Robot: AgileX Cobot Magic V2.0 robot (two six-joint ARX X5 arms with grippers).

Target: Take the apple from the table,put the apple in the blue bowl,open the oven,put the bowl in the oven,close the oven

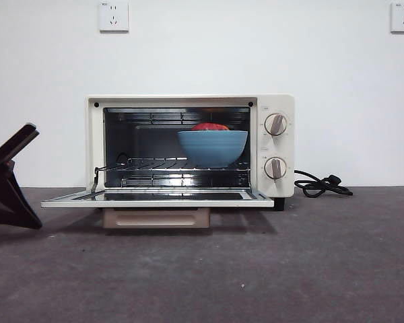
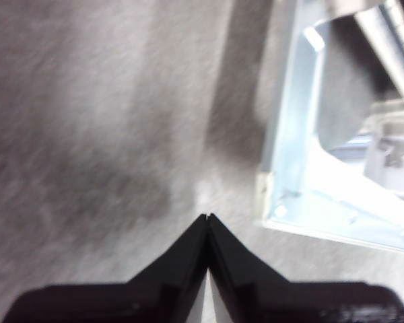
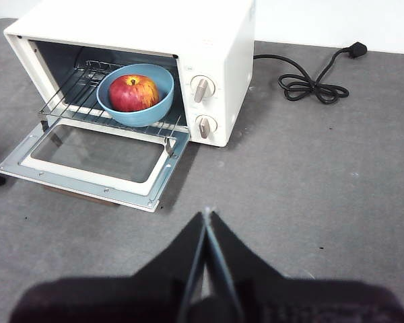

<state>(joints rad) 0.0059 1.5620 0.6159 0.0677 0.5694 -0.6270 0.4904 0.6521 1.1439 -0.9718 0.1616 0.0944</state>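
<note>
At the far left, the left gripper (image 2: 207,219) hangs low over the table (image 1: 323,269) just off the open door's corner, jaws pressed together. One oven (image 1: 188,101) stands centre, its door (image 1: 155,197) folded flat. On its rack sits one blue bowl (image 1: 212,148) holding one apple (image 3: 132,93). Two knobs (image 1: 275,124), then a coiled power cord (image 1: 321,185). The right gripper (image 3: 207,215) hovers nearer, jaws closed, empty.

We face the oven (image 1: 188,148) level from the table; our right wrist looks down from farther back, our left hangs close beside its open door (image 2: 337,202).
</note>
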